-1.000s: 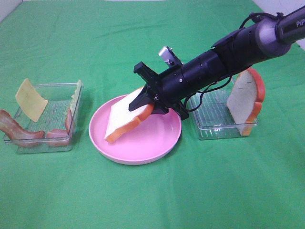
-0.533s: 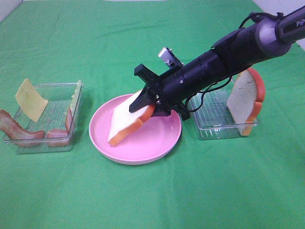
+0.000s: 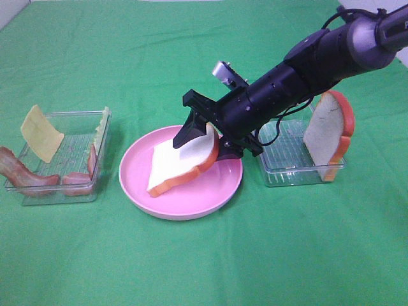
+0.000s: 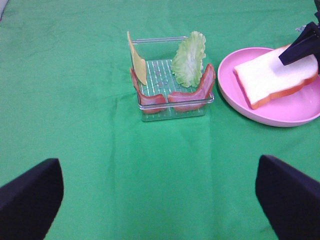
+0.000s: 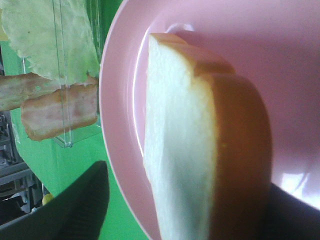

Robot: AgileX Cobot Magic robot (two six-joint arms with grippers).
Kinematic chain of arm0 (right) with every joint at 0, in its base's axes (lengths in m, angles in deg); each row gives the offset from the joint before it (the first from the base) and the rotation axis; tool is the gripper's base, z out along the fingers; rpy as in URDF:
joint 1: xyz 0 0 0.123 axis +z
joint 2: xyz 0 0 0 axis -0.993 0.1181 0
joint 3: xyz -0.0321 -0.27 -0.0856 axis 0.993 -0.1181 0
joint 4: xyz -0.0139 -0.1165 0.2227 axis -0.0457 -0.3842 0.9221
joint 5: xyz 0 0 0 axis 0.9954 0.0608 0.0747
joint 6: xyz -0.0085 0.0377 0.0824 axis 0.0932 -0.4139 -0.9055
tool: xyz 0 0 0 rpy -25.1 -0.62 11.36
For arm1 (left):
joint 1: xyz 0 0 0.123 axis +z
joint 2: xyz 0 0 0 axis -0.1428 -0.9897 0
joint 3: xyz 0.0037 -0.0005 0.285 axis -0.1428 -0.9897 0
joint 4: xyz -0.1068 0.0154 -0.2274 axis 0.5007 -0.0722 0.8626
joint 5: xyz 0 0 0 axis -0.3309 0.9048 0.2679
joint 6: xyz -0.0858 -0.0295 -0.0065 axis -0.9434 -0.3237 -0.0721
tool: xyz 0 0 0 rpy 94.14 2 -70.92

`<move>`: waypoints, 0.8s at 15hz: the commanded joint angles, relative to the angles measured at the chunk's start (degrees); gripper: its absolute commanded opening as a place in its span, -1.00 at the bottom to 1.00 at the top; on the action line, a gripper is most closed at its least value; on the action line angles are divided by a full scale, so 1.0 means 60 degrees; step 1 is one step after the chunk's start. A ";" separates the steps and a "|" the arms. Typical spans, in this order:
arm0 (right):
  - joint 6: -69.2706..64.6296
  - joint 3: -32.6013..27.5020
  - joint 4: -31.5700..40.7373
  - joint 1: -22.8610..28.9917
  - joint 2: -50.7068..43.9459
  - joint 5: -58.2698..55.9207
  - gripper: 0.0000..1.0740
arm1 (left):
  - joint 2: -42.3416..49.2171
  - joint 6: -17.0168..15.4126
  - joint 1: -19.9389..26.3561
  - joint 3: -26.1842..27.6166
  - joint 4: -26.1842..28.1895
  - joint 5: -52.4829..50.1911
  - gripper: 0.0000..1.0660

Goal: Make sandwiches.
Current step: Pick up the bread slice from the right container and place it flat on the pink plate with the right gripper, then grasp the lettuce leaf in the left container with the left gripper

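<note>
right wrist view looks down between the right gripper's [image 5: 187,200] fingers [image 5: 75,210]. they stand parted wider than the slice [image 5: 175,150] is thick. pink shows between one finger and the white face, and the crust side sits against the other finger. nothing is clamped. the slice lies in the plate [image 5: 117,115], and past the rim are lettuce [image 5: 45,35] and bacon [image 5: 57,112].

exterior high view adds what that close look can't. the slice rests on the plate at its near end and seems tipped up at the gripper end, with one finger lying over its top face. only this view has the second slice [image 3: 328,137], upright on its edge at the outer end of the right tray [image 3: 284,169], which sits just beside the plate.

left wrist view is the only one with the left gripper [image 4: 160,197]. its fingers are spread wide with nothing between them, above bare cloth [image 4: 75,125]. ahead of it the left tray [image 4: 175,107] holds cheese [image 4: 137,62] leaning on a wall. the lettuce stands face-on here, where the high view has it edge-on, and two bacon strips lie inside along the wall nearest the gripper. the plate and slice lie near that tray.
</note>
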 commanded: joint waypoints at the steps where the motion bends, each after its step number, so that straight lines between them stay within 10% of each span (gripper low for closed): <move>1: -0.0678 0.0095 -0.1194 -0.0010 -0.0392 0.0067 0.20 | 0.0162 -0.0029 -0.0048 -0.0038 -0.0010 -0.0038 0.83; 9: -0.2788 0.0095 -0.4431 -0.0010 -0.2129 -0.0143 0.23 | 0.0162 -0.0029 -0.0048 -0.0038 -0.0019 -0.0038 0.83; 12: -0.3915 0.0286 -0.5653 -0.0010 -0.2903 -0.0506 0.72 | 0.0162 -0.0029 -0.0048 -0.0038 -0.0019 -0.0038 0.83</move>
